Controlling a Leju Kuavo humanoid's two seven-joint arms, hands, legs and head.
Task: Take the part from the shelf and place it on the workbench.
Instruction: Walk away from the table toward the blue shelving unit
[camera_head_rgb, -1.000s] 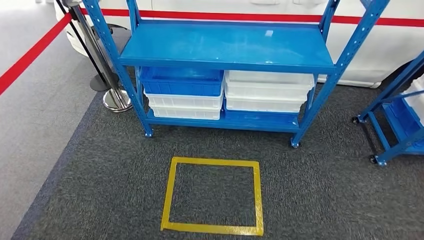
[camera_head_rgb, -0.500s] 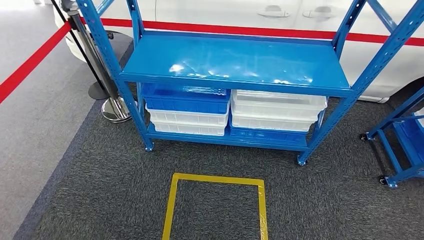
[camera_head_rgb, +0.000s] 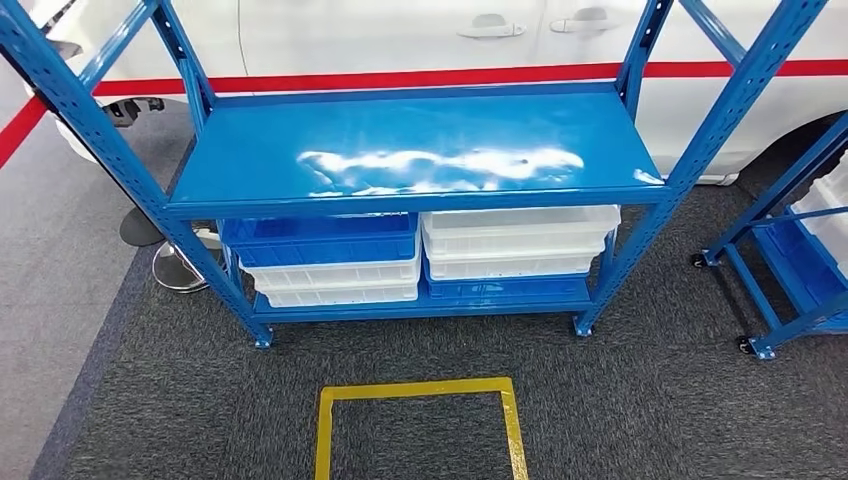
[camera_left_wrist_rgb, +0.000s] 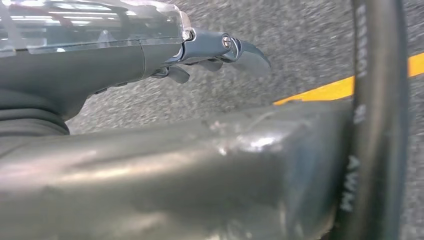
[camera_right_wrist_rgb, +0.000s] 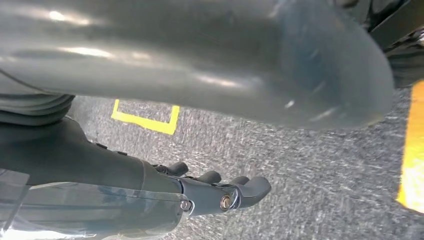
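The whole view has shifted: the robot has stepped closer to the blue shelf (camera_head_rgb: 410, 150). No part is discernible on it. Left hand (camera_left_wrist_rgb: 210, 55) and right hand (camera_right_wrist_rgb: 210, 192) hang empty, fingers loosely apart

Blue shelf (camera_head_rgb: 410, 150), yellow floor tape (camera_head_rgb: 417, 390)
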